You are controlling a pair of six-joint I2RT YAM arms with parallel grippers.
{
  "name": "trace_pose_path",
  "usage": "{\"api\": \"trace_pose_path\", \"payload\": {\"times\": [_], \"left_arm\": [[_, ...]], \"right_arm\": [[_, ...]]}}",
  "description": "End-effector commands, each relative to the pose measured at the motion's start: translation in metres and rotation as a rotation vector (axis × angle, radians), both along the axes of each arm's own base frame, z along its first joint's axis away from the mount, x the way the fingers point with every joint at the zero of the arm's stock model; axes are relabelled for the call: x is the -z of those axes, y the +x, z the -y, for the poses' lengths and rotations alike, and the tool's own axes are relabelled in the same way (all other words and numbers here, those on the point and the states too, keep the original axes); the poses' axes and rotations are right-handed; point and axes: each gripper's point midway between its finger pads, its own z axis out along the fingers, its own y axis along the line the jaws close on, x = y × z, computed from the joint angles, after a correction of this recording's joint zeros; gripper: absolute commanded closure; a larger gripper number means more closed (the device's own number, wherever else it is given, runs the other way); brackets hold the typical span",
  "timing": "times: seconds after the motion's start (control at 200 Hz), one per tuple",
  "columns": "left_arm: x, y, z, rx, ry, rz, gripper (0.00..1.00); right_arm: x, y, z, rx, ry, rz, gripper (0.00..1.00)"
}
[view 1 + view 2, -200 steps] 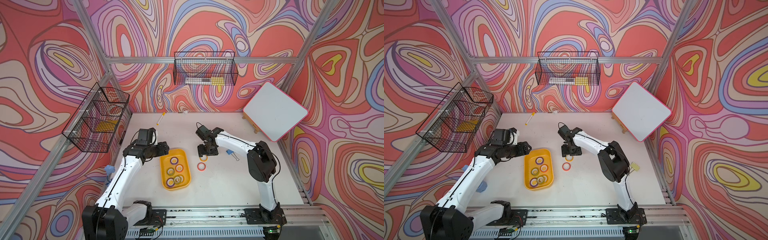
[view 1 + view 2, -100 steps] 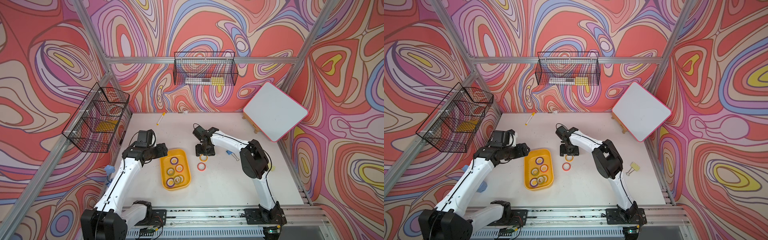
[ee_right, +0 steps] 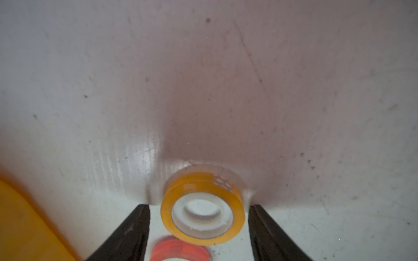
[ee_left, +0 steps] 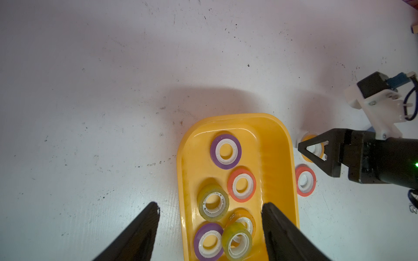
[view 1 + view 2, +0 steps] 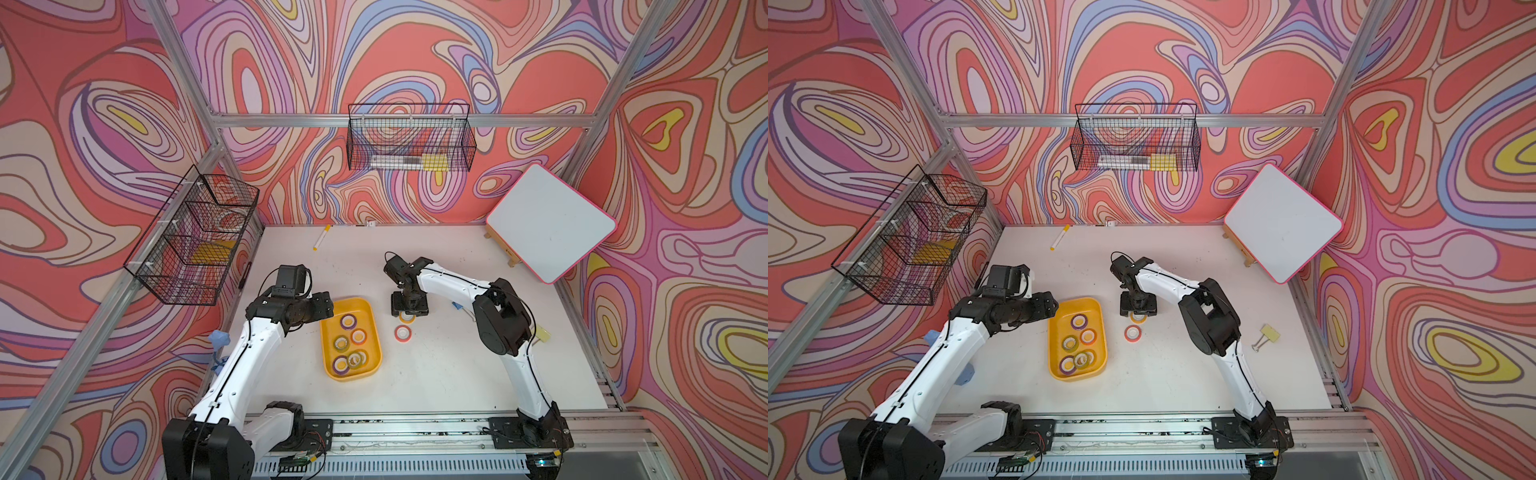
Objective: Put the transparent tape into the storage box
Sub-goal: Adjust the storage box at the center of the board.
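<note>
The right gripper (image 3: 199, 206) stood with its jaws spread wide around the yellow tape roll (image 3: 202, 226), a gap on either side, gripping nothing. In a top view that roll lay flat on the table (image 5: 436, 374) at about 3 o'clock from the storage box (image 4: 269, 146), with a red-orange roll (image 5: 402, 333) just beside it at 6 o'clock. The left gripper (image 4: 210, 204) hung open and empty by the far-left corner of the box, where six rolls already lay. The grasp would probably go best with the fingers kept low and centred, so that they met the roll's outer wall evenly and left the red-orange neighbour alone. The roll would then need lifting above the low wall before being carried towards 9 o'clock and released close to the floor. No brand or lettering was legible, only a pale speckled patch at the tape's end.
</note>
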Motion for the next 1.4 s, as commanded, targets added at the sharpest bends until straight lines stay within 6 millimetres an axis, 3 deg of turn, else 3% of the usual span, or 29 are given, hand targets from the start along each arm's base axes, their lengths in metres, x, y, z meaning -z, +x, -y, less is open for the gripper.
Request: {"api": "trace_pose_path", "payload": {"times": [0.0, 0.346, 0.826, 0.967, 1.097, 1.187, 1.397], "left_arm": [[0.003, -0.006, 0.0, 0.001, 0.004, -0.019, 0.24], [0.027, -0.014, -0.001, -0.005, 0.008, -0.135, 0.33], [0.058, -0.024, -0.004, -0.015, 0.041, -0.288, 0.5], [0.068, -0.025, -0.007, -0.02, 0.058, -0.336, 0.51], [0.074, -0.026, -0.005, -0.016, 0.058, -0.367, 0.57], [0.077, -0.026, -0.005, -0.008, 0.059, -0.378, 0.69], [0.079, -0.026, -0.004, -0.004, 0.06, -0.392, 0.78]], "right_arm": [[0.008, -0.002, 0.0, 0.003, -0.031, -0.011, 0.32], [0.014, -0.002, 0.003, -0.004, -0.054, -0.016, 0.37], [-0.007, 0.002, 0.002, -0.007, -0.046, 0.028, 0.42], [-0.014, 0.002, -0.002, -0.012, -0.038, 0.041, 0.42], [-0.033, 0.003, -0.012, -0.037, -0.037, 0.08, 0.42], [-0.053, 0.004, -0.024, -0.067, -0.042, 0.118, 0.42], [-0.092, 0.002, -0.06, -0.127, -0.002, 0.201, 0.41]]}}
